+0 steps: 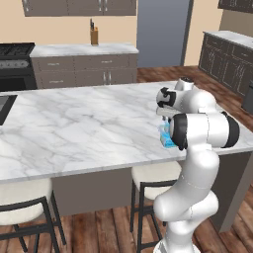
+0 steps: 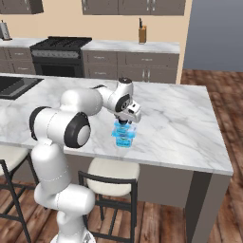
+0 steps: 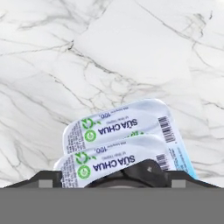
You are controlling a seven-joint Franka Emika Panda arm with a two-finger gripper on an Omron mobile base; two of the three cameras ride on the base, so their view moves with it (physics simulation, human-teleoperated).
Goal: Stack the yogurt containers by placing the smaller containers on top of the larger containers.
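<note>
Hand view puts us directly above the blue yogurt tub (image 3: 127,131), its printed lid uppermost for stacking. Our gripper (image 2: 124,122) hovers over the tub on the marble island counter (image 2: 180,118), a dark round shape, apparently the small cup (image 3: 131,175), between its tips; whether it is clamped, we cannot tell.

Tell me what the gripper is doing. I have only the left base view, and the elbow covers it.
Observer: In the right base view the gripper hangs straight above the blue tub, close to it.
Operator: Report where the tub stands.
Observer: On the marble island, near its front edge, upright.
Operator: Give me the hand view.
Observer: Two white printed lids lie below the hand; a dark rounded shape sits at the finger tips. I cannot tell whether it is the cup.
</note>
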